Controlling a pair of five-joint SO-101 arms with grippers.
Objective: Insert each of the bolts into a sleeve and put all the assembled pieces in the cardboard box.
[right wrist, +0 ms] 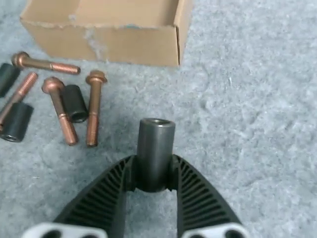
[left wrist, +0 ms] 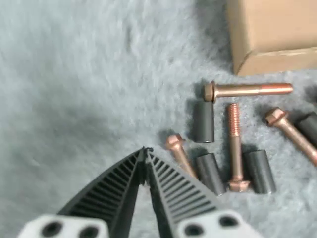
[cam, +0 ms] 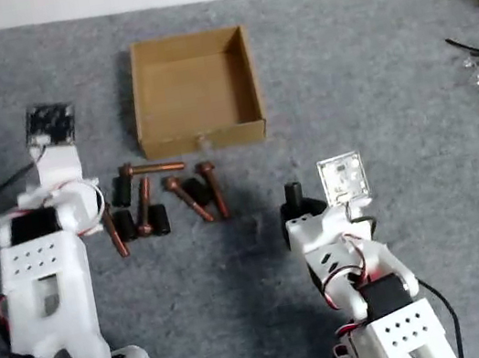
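Held sleeve [right wrist: 155, 144]: lower end hidden inside right gripper [right wrist: 151, 162]. Cardboard box [right wrist: 104, 42] cut at edge. Left wrist view: outer sleeve [left wrist: 309, 126], bolt [left wrist: 290, 130] clipped.

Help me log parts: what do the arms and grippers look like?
The left arm and right arm are white perforated shells with black motors and black and red cables. The left gripper and right gripper have black, ribbed, wedge-shaped fingers.

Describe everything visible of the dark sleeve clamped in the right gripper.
The dark grey cylindrical sleeve looks like metal, a short tube with an open bore at its upper end. It stands upright, its lower part clamped between the black ribbed fingers of the right gripper, over grey carpet, apart from the copper-coloured bolts and the brown cardboard box.
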